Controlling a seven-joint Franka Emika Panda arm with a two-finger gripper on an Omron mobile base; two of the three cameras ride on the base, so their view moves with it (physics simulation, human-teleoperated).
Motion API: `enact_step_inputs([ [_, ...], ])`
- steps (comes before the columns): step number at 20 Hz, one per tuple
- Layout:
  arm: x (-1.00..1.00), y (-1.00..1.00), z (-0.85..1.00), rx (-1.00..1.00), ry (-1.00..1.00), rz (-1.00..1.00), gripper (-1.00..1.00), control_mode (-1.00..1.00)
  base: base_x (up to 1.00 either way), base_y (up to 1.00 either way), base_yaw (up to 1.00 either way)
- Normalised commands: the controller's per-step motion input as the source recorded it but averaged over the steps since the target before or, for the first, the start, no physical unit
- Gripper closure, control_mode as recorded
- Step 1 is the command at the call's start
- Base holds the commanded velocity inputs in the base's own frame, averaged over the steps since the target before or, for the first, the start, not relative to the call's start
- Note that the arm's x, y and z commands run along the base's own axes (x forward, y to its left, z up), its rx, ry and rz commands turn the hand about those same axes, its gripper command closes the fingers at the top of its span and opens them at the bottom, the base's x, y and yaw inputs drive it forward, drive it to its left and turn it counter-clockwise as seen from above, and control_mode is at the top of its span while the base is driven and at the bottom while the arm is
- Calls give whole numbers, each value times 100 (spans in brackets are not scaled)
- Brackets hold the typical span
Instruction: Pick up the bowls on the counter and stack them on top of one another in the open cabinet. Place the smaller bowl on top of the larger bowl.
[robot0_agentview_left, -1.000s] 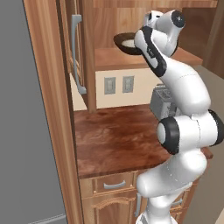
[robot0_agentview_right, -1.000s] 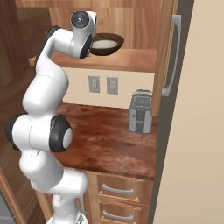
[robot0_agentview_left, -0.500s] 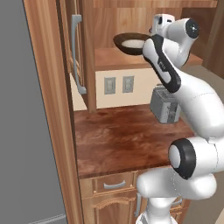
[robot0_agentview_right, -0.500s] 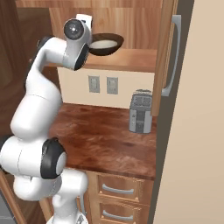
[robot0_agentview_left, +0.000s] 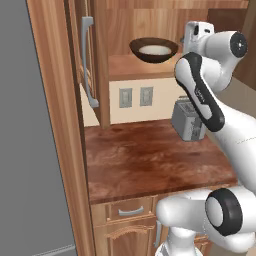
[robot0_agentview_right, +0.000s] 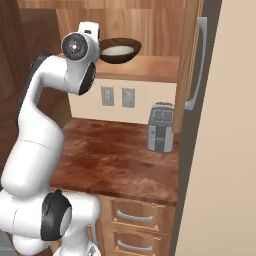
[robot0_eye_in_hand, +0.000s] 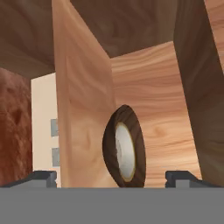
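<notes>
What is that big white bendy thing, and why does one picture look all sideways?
It is a robot arm in a pretend computer kitchen. Two pictures come from cameras riding behind it, one on each side. The sideways picture comes from a camera on its hand, which is rolled over. Its two fingers stand wide apart, holding nothing. On the shelf of the open cabinet sits the wide brown bowl with the small cream bowl inside it. A grey toaster stands on the counter.
</notes>
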Motion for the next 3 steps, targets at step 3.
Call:
enact_step_inputs([
  [3, -68, -11, 9, 0, -5, -2, -100, -100, 0, 0, 0],
])
